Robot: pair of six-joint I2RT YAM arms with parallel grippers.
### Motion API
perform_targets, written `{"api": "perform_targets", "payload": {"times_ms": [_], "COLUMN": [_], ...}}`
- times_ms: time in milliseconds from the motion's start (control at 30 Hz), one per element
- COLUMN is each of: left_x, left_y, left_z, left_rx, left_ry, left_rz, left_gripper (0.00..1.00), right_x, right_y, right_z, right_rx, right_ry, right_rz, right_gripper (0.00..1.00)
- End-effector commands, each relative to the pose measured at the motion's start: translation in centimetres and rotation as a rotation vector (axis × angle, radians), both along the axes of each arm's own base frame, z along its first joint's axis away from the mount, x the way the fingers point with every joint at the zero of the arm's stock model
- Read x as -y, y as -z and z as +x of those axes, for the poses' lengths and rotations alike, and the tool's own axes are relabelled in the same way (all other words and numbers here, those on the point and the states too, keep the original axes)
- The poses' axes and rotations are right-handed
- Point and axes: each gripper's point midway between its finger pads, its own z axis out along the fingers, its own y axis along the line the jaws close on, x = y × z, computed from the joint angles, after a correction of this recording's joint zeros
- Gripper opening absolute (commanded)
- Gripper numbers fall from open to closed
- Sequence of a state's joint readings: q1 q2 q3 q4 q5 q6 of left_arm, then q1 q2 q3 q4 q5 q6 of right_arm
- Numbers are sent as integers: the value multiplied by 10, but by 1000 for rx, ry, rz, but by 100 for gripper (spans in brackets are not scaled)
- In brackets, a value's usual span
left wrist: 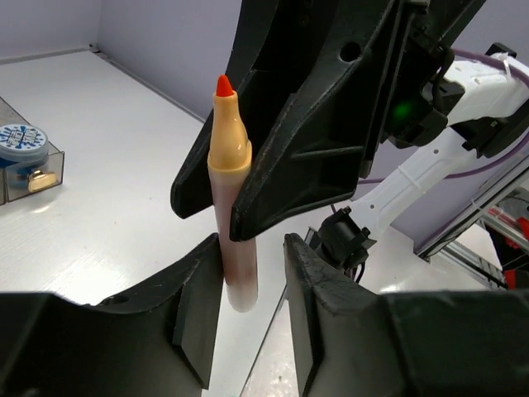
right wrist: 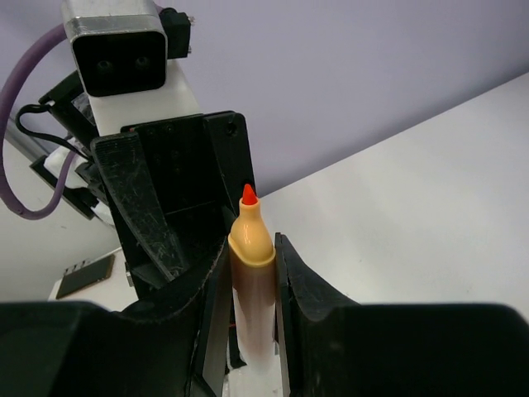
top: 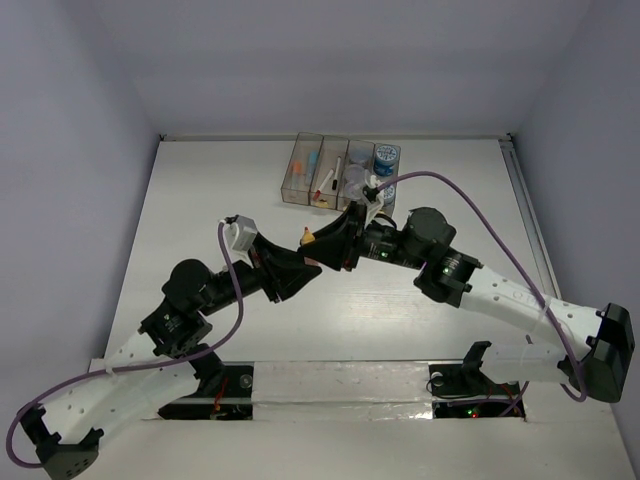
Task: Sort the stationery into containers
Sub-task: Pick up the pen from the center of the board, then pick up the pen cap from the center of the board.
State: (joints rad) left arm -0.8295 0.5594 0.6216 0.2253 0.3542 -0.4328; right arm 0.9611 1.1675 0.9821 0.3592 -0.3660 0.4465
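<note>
The step in hand looks like a mid-air handover. The orange marker (left wrist: 229, 190) stands upright above the counter (top: 200, 200), just short of the containers (top: 300, 170). The right end effector (right wrist: 252, 248) is clamped on it. The left end effector (left wrist: 254, 256) stands slightly apart around its lower end. Next, the left should close on it so the right can let go.

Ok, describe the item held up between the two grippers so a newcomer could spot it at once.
Look just in front of the row of bins, where the left gripper and right gripper meet. Upright between them stands a marker, clamped by the right one. Its pale orange collar and red-orange tip set it apart from the black fingers around it.
</note>
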Motion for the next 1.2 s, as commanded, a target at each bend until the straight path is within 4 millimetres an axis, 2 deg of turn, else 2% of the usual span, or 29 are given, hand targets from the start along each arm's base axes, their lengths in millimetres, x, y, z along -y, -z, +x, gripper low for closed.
{"api": "perform_targets", "payload": {"times_ms": [0,233,367,433,467,500,533,567,633,733,767,833,900,933,1067,1167], "left_x": [3,7,5,2,0,-2,-5,-7,-14,-23,-25,-32,-35,-41,-57,-66], "left_y": [-23,-16,-19,-23,-23,-23,-28,-24,-26,-33,-27,-28,-27,-35,-37,-30], "left_z": [-2,-2,-2,0,0,2,5,8,13,21,24,31,38,43,59,70], "left_rx": [52,38,43,48,49,49,55,49,45,71,56,65,72,97,131,139], "left_ry": [17,36,29,7,-4,-18,-45,-65,-112,-175,-195,-248,-282,-323,-439,-514], "left_rz": [-74,-58,-60,-62,-51,-44,-46,-17,14,49,80,124,160,172,240,269], "left_gripper": [29,27,0,0,0,0,0,0,0,0,0,0,0,0,0,0], "right_x": [3,3,3,7,8,9,12,14,19,30,36,44,46,46,39,30], "right_y": [-22,-26,-25,-25,-25,-25,-25,-25,-23,-18,-14,-15,-1,6,55,95], "right_z": [0,2,2,6,6,6,9,8,11,10,15,11,12,13,27,38], "right_rx": [32,24,22,18,12,12,10,6,13,13,11,18,1,-10,-76,-158], "right_ry": [0,-7,-5,12,17,20,32,36,55,94,121,132,146,154,190,209], "right_rz": [80,95,97,99,98,98,96,90,81,64,51,51,17,-1,-139,-235], "right_gripper": [0,0,0,1,23,38,48,63,70,70,70,70,67,65,52,51]}}
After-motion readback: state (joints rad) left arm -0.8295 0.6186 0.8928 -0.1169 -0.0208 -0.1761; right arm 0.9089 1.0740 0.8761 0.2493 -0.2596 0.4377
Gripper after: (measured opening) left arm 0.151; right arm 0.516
